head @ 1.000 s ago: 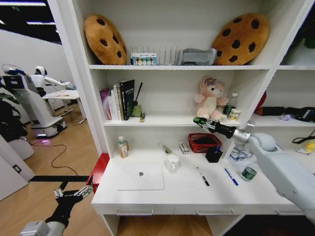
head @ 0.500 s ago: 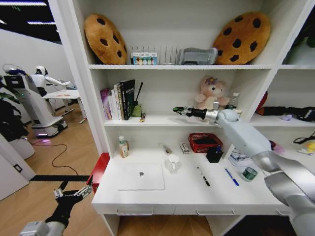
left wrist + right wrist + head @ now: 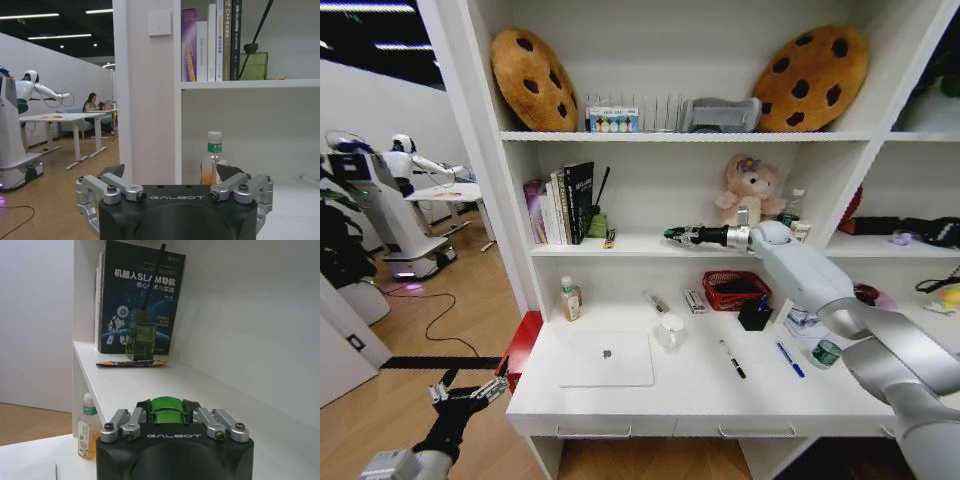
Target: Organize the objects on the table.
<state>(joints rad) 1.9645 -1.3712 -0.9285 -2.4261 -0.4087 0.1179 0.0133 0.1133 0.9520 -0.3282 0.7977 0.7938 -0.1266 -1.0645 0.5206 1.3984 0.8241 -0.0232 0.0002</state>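
Note:
My right gripper (image 3: 672, 236) reaches out over the middle shelf, shut on a small green toy car that sits between its fingers. On the white table (image 3: 690, 405) lie the silver laptop (image 3: 606, 359), a black pen (image 3: 732, 359) and a blue pen (image 3: 789, 360). The black pen cup (image 3: 754, 314) stands at the back right. A white-capped bottle (image 3: 570, 299) stands at the back left. My left gripper (image 3: 470, 392) hangs open, low beside the table's left end.
Books (image 3: 562, 203) and a green bottle with a stick (image 3: 141, 337) stand on the middle shelf ahead of the right gripper, with a flat wrapper (image 3: 132, 363) in front. A pink plush bear (image 3: 748, 195) sits behind the arm. A red basket (image 3: 734, 289) and a glass (image 3: 670, 331) are on the table.
The right gripper has swung left along the middle shelf with the green toy car, from in front of the plush bear to mid-shelf. The left arm has not moved.

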